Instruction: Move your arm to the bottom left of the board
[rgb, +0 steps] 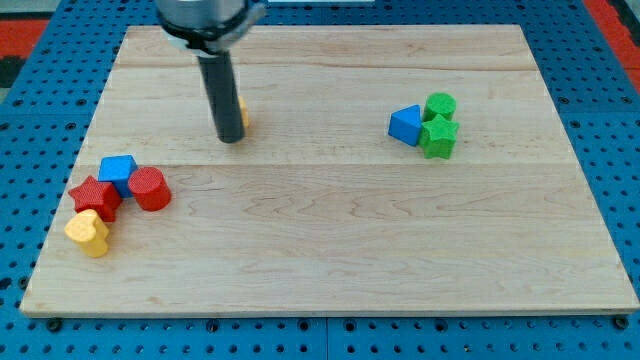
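My tip (230, 138) stands on the wooden board (330, 230) in its upper left part. A yellow block (242, 115) sits right behind the rod, mostly hidden, touching or nearly touching it. At the board's lower left lies a cluster: a blue block (118, 172), a red star block (95, 196), a red cylinder (150, 188) and a yellow heart block (88, 232). The tip is well above and to the right of that cluster.
At the view's right a blue triangle block (405, 124), a green cylinder (439, 105) and a green star block (438, 137) sit together. A blue pegboard surface (30, 130) surrounds the board.
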